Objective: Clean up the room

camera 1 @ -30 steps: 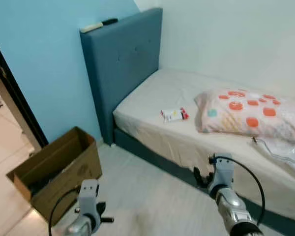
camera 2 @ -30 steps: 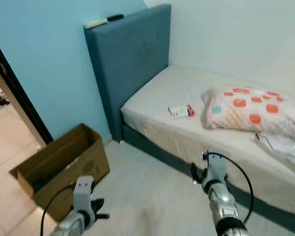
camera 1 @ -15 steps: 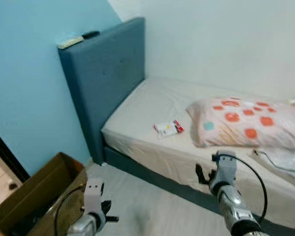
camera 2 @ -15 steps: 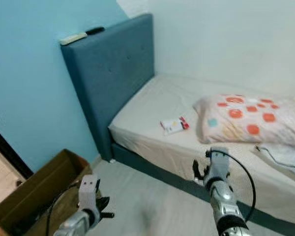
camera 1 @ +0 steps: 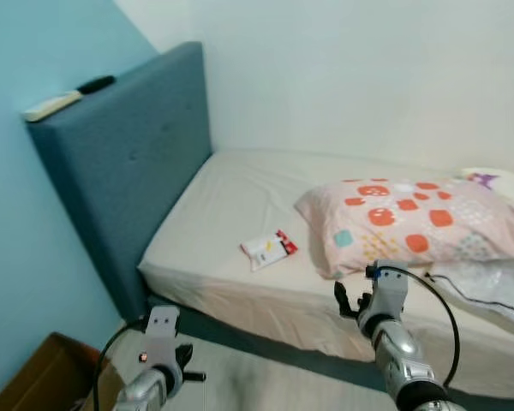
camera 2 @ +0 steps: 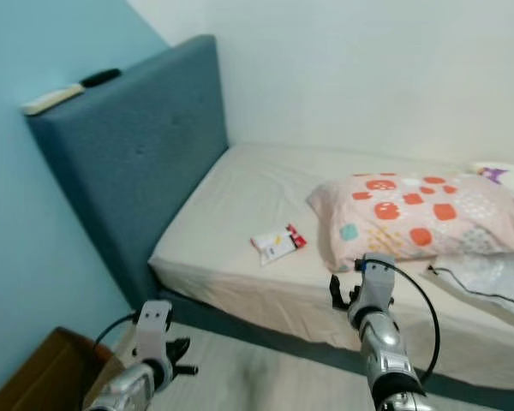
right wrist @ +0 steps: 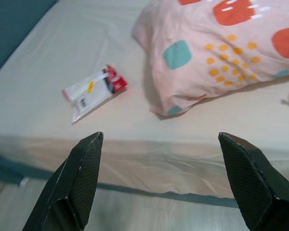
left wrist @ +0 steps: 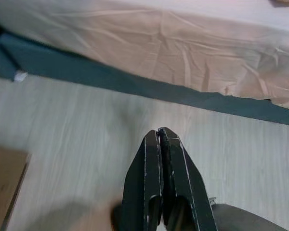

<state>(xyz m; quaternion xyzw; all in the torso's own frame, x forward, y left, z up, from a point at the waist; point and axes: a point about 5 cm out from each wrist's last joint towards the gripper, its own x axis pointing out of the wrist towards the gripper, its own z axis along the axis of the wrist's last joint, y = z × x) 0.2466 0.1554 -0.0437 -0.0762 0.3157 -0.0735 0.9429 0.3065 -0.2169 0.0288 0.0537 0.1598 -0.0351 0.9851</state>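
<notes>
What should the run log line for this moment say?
right gripper: open, facing white-and-red packet on bed | left gripper: shut, low over floor | pillow: beside packet

Headboard [camera 1: 128, 171] matt blue cloth; bed sheet [camera 1: 231, 214] smooth beige cloth; packet [right wrist: 94, 91] glossy plastic; floor [left wrist: 86, 139] pale wood-look.

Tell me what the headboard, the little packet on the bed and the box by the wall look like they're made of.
Headboard: blue woven-looking fabric upholstery, matte, with faint button tufts.
Packet: thin glossy plastic film, probably; it shines and crinkles, white with a red end.
Box: plain brown cardboard, dull, with a folded flap edge.
</notes>
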